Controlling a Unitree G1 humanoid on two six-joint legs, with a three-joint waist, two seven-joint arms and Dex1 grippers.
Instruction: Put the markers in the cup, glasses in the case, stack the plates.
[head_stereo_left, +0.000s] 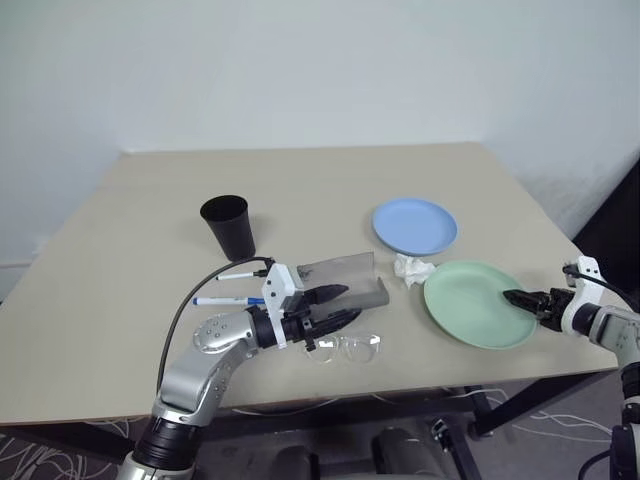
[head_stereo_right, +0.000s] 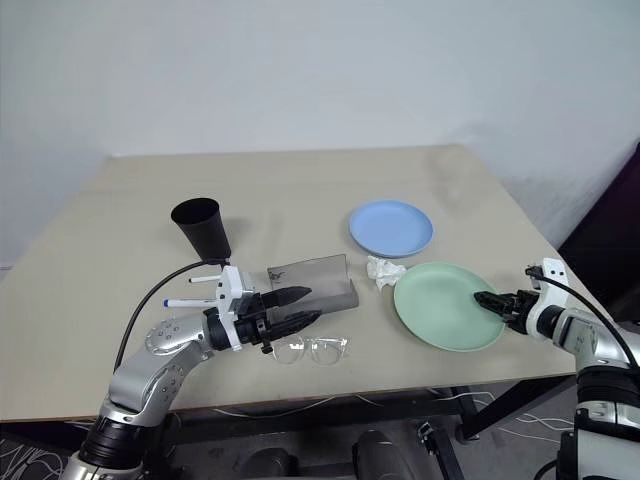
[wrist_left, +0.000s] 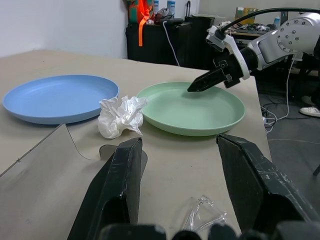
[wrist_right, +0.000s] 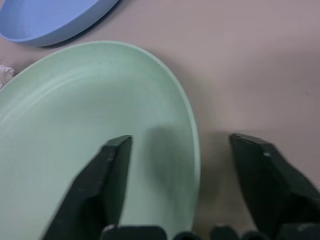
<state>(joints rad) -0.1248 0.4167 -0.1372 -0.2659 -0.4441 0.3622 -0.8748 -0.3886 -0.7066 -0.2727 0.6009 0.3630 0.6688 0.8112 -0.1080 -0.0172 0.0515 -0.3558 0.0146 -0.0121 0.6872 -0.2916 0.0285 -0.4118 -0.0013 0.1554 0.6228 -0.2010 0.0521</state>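
Plate-stacking step: right gripper (wrist_right: 172, 187), jaws open astride the pale mint-green round plastic plate (head_stereo_left: 470, 300) rim, ungripped, must close next; left gripper (head_stereo_left: 335, 305) jaws open, empty.

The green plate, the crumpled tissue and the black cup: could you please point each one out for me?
green plate (head_stereo_left: 470, 300): left eye view, on its flat middle.
crumpled tissue (wrist_left: 120, 116): left wrist view, on its crumpled middle.
black cup (head_stereo_right: 205, 232): right eye view, on its side wall.
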